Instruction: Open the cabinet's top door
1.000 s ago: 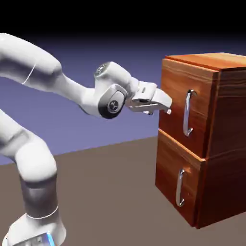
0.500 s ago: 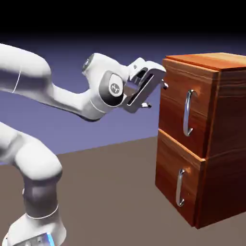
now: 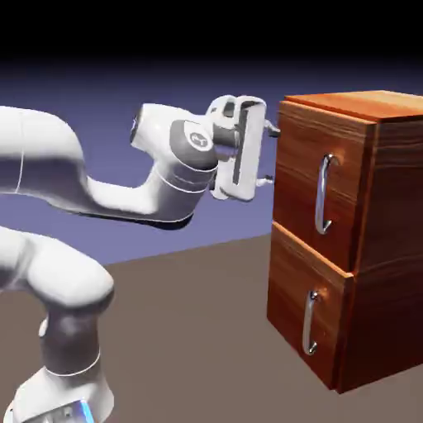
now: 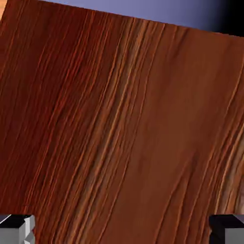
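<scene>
Presently gripper [image 3: 270, 153] jaws wide apart, empty, level, near cabinet [image 3: 376, 240] left edge. Top door [image 3: 318, 190] shut, upper right. Rigid hinged wood panel; judge grip on slick curved handle [image 3: 325, 193].

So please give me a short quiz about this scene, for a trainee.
1. True or false: the tool holds the top door's handle.
2. How many handles does the cabinet show?
3. What fills the hand view: (a) wood, (b) table, (c) handle?

Key: 1 false, it is open and left of the cabinet, at top door height; 2 two; 3 a.
</scene>
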Tool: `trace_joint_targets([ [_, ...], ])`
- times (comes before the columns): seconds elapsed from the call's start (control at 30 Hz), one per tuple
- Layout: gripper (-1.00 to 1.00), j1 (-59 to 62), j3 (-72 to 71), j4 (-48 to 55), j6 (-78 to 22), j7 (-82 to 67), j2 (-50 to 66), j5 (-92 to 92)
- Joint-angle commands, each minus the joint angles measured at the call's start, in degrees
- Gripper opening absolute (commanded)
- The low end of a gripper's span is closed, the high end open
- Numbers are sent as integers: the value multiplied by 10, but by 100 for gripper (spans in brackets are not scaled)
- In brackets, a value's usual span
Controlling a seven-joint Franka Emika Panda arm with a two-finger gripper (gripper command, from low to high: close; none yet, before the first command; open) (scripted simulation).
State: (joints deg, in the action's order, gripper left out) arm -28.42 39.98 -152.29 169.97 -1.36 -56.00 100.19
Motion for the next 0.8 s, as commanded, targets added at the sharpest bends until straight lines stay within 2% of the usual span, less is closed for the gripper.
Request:
trace_joint_targets([
  [0.0,0,-7,10,2,-1,-11,-6,25],
  [0.77,0,-166,239,52,-24,-262,-139,598],
])
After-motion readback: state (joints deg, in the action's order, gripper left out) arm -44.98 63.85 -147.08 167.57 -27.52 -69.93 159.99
